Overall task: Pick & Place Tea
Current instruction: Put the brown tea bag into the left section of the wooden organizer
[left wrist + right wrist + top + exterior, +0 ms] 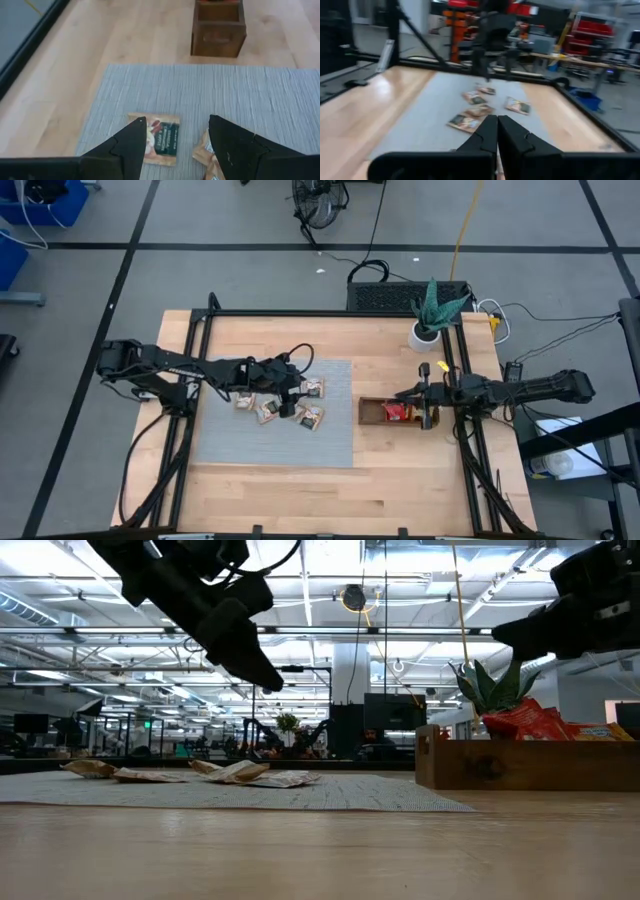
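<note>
Several small tea sachets lie flat in a loose cluster on the grey mat. My left gripper hovers open above them. In its wrist view one sachet lies below the gap between the fingers and another beside one finger. Seen from table height, this gripper is well clear of the sachets. My right gripper is above the brown wooden tray, which holds red sachets. Its fingers are shut with nothing visible between them.
A potted plant in a white pot stands beyond the tray near the far right of the table. Black frame rails run along both sides of the table. Bare wood lies on the near side of the mat.
</note>
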{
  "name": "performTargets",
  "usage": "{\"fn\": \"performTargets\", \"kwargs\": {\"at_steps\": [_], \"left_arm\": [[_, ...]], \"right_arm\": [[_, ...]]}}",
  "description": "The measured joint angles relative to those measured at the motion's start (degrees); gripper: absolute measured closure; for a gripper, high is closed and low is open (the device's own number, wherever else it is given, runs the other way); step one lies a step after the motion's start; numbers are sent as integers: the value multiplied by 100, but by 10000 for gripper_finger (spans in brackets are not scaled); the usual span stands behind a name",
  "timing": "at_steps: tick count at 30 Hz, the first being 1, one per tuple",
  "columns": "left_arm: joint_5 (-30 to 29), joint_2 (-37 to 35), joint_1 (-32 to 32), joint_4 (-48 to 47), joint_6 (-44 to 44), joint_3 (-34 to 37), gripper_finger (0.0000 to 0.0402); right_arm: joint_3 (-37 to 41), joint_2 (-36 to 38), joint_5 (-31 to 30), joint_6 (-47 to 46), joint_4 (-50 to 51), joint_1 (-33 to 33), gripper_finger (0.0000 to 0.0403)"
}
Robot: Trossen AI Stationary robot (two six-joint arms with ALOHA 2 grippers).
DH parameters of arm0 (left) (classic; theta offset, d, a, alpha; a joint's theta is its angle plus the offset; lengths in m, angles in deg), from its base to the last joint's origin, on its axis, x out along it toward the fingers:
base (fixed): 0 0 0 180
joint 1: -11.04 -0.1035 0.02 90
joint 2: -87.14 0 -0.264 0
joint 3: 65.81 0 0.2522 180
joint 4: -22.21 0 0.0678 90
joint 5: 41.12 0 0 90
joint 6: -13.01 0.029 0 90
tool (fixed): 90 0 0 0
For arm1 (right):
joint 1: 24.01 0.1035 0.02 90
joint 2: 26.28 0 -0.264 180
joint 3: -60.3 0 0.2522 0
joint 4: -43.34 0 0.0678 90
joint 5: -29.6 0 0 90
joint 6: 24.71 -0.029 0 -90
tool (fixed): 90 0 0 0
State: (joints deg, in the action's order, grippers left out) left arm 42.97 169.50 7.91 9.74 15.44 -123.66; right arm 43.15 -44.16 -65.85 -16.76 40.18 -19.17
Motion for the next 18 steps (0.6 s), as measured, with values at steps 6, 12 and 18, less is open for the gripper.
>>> {"fn": "performTargets", "kwargs": {"at_steps": [6, 12, 18], "left_arm": [[13, 0, -51, 410, 122, 293, 188], [-802, 0, -213, -388, -248, 422, 188], [-696, 53, -561, -1830, -1572, 159, 188]], "right_arm": [[1, 960, -702, -13, 850, 0, 403], [3, 1200, -1254, -121, 1075, 0, 403], [6, 1198, -1250, -109, 1116, 0, 403]]}}
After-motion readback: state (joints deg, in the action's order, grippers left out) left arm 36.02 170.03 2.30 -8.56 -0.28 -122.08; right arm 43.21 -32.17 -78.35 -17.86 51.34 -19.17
